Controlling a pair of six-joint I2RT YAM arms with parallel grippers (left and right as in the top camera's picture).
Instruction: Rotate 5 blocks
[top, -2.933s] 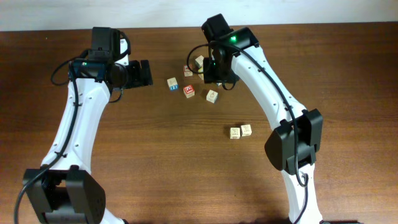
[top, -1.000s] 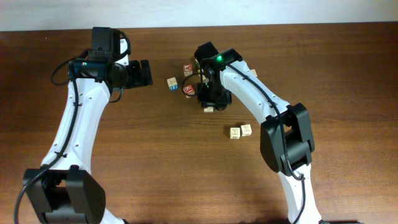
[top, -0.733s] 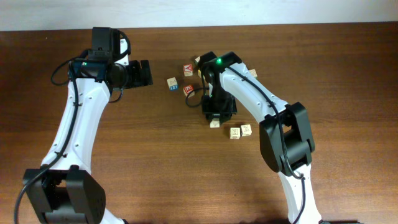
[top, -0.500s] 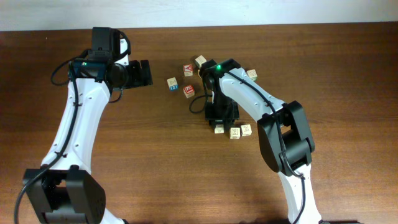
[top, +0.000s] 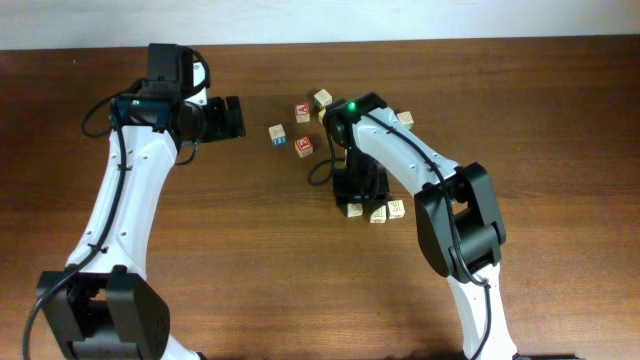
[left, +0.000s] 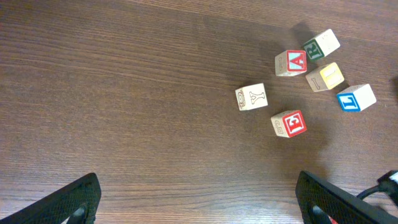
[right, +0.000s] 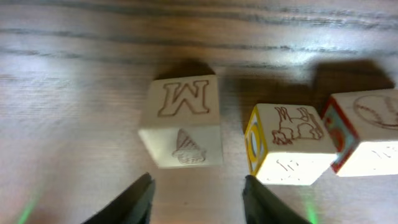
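The left hand (top: 233, 117) hovers spread wide and empty over the bench's (top: 230, 250) far left. Right of it lie loose cubes, among them a red-framed A cube (left: 291, 62) and a Y cube (left: 252, 98). Further right, the right hand (right: 198, 196) is spread, pinching nothing, just over the M block (right: 183, 118). That block starts a three-block row (top: 376, 211), a small gap from the yellow-edged block (right: 287, 144).

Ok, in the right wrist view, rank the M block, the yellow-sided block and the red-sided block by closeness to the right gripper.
1. The M block, straight ahead of the right gripper.
2. The yellow-sided block, to the M's right.
3. The red-sided block, at the far right edge.
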